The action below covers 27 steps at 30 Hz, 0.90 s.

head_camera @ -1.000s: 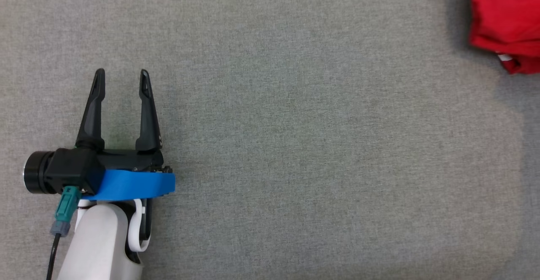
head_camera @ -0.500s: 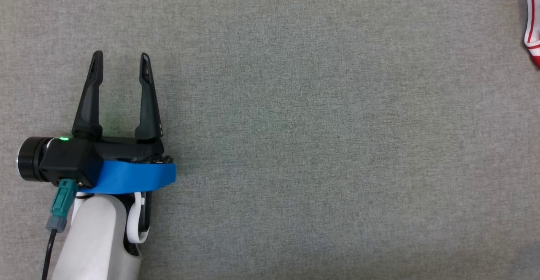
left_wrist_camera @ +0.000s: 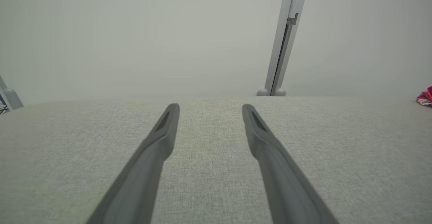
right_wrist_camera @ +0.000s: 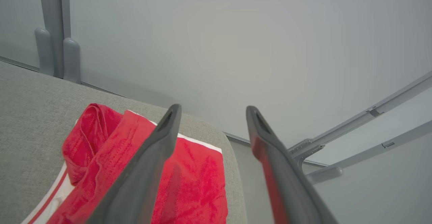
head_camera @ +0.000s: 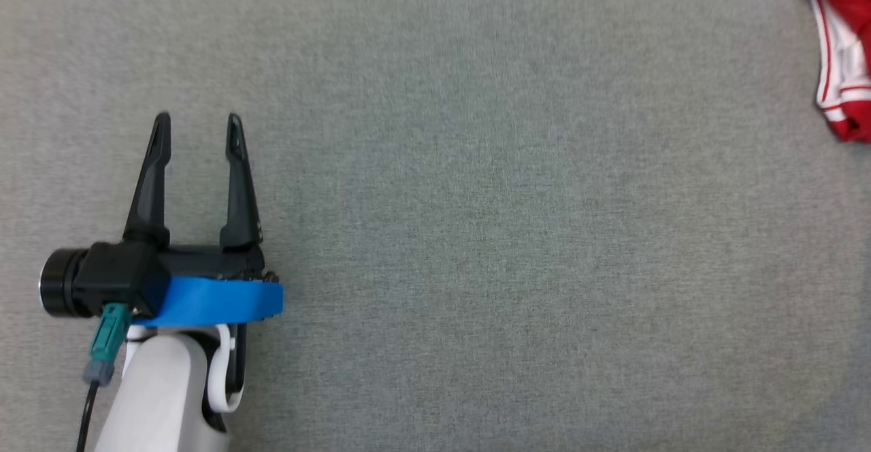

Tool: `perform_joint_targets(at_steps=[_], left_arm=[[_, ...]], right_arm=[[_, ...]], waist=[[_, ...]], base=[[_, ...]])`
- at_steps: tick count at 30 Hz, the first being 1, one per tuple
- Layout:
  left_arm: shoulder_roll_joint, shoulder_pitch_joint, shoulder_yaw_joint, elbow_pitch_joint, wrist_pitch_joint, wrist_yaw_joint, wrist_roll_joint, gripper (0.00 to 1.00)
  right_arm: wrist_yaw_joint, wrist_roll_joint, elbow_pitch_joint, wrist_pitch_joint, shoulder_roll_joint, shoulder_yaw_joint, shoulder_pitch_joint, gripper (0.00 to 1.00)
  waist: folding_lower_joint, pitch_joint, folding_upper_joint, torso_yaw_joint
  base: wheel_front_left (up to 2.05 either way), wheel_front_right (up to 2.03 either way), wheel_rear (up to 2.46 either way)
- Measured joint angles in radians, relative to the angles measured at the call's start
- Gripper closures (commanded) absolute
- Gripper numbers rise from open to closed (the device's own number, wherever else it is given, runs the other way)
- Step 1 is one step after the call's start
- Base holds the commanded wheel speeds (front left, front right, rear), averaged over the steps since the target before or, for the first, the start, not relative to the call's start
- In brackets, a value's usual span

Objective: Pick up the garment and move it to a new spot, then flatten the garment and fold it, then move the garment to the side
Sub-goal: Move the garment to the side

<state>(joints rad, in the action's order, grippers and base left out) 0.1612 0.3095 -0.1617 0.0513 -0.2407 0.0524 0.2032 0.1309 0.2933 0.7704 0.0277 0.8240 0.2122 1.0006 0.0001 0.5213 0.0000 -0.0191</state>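
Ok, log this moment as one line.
garment: bunched near table corner | left gripper: open, empty | right gripper: open, empty, near garment

The left gripper (head_camera: 198, 120) has two long black fingers (head_camera: 151, 186), each tapered and with a narrow slot near the tip; its black body carries a round black camera (head_camera: 61, 292) and a blue tape band (head_camera: 211, 300); a teal plug (head_camera: 109, 340) with a thin black cable (head_camera: 84, 425) is beside the smooth white forearm (head_camera: 163, 397)
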Motion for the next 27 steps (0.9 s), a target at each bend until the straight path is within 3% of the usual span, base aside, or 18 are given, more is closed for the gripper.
perform_joint_targets(at_steps=[14,27], left_arm=[[0.014,-0.175,0.025,0.044,-0.008,0.013,0.043,0.00],[0.027,-0.284,0.032,0.048,0.013,0.029,0.068,0.00]], right_arm=[[0.000,0.035,-0.120,0.173,-0.259,0.024,-0.191,0.00],[0.000,0.031,-0.342,0.160,-0.461,0.044,-0.472,0.00]], waist=[[-0.0004,-0.249,0.0000,0.029],[-0.0003,-0.409,0.0000,0.005]], base=[[0.00,0.00,0.00],[0.00,0.00,0.00]])
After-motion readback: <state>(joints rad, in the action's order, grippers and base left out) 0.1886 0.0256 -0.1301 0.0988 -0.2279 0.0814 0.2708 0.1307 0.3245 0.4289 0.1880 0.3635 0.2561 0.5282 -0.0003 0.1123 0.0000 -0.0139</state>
